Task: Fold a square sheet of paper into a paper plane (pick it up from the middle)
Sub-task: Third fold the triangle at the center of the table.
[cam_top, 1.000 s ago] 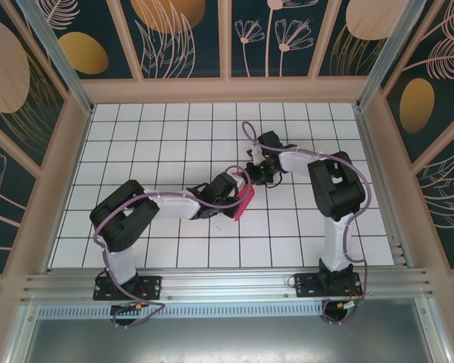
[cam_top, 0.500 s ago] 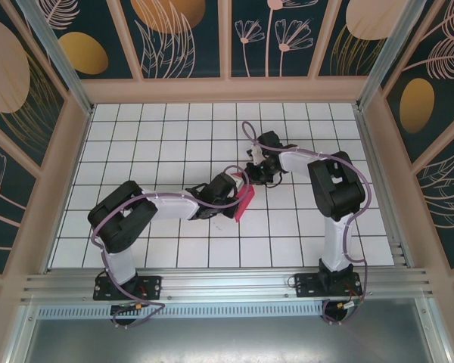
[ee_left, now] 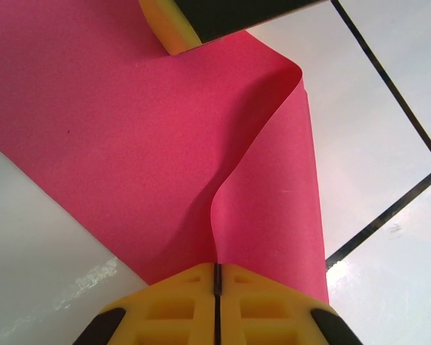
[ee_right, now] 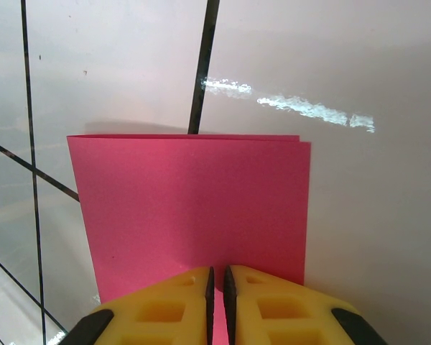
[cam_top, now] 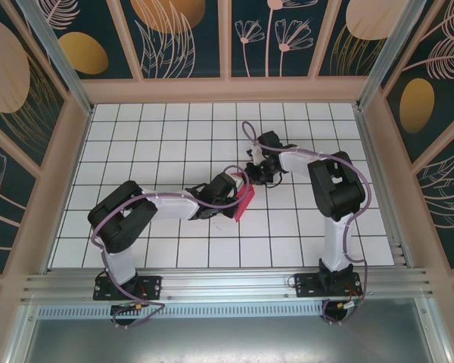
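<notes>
While both arms meet at mid-tabletop [cam_top: 174, 151], the square sheet of paper [ee_left: 122, 136] is between them, doubled over in a loose, uncreased bend. The left pincer [ee_left: 217, 277] is closed tight on one margin. The right pincer [ee_right: 217, 279] is nearly shut, its fingers slightly parted over the folded paper. Whether the sheet's lower edge touches the tabletop is hard to tell from above. I judge this an early fold; next, the edges need matching and the bend pressing flat.
</notes>
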Tool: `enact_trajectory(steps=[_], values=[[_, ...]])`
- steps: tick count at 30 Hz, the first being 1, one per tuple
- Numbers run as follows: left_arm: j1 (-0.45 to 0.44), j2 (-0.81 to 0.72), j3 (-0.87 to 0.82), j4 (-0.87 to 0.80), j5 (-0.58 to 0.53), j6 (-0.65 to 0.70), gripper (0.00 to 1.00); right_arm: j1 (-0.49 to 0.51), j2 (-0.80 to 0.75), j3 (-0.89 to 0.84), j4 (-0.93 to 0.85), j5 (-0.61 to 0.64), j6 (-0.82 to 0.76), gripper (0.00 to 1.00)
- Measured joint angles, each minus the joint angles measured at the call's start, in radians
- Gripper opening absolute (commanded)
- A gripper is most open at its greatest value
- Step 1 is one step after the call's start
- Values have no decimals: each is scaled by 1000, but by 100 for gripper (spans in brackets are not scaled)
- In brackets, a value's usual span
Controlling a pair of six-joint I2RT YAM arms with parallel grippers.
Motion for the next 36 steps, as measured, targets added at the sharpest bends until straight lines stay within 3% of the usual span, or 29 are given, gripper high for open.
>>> enact_trajectory(steps=[13, 21, 27, 36], values=[[0, 6, 0, 1, 3, 0, 10, -18, -84, -10, 23, -18, 50, 25], [0, 7, 0, 1, 3, 4, 10, -52, -289, -187, 137, -64, 132, 15], [0, 7, 0, 2, 3, 4, 10, -32, -294, -322, 204, -127, 207, 11], [0, 7, 0, 1, 3, 4, 10, -24, -280, -346, 285, -158, 249, 11]])
